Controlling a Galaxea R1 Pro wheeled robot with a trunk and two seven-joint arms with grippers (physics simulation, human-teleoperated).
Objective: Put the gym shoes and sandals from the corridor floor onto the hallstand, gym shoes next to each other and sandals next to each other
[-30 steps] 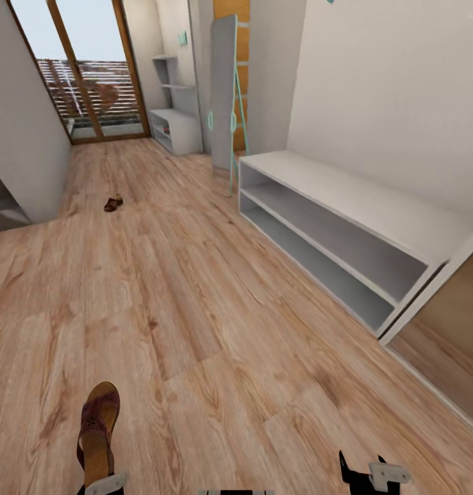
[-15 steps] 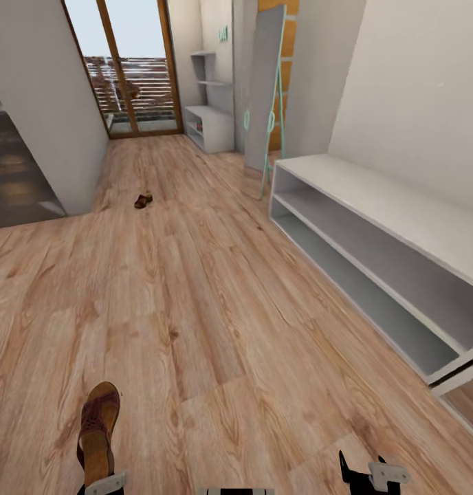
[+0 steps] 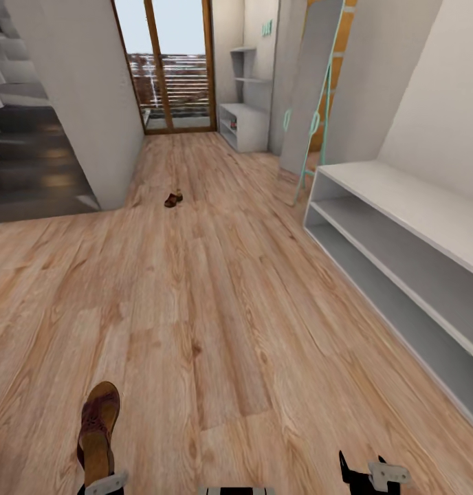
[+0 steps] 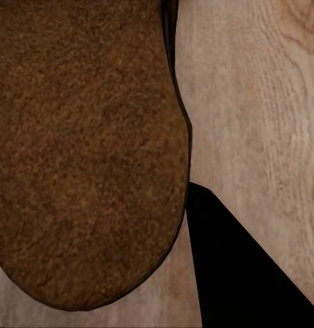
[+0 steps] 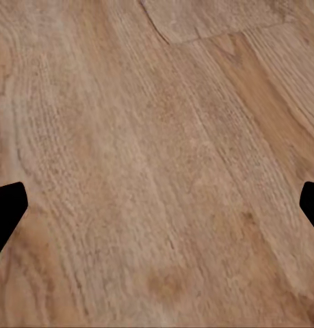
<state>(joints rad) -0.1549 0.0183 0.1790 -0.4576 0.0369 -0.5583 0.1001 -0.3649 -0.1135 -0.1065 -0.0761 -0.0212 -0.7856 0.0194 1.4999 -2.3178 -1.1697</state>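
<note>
The view has swung left (the camera turned, not the things). The left claw (image 3: 99,481) stays clamped on one sandal (image 3: 97,426); the right claw (image 3: 364,474) is spread, empty. The second sandal (image 3: 172,199) lies on the corridor floor (image 3: 229,309), well apart from the hallstand (image 3: 401,206), probably the next pickup.

A glass door with wooden frame (image 3: 169,65) closes the corridor's far end, a mint-framed standing mirror (image 3: 311,89) leaning against the right wall, dark stairs (image 3: 23,161) at left
</note>
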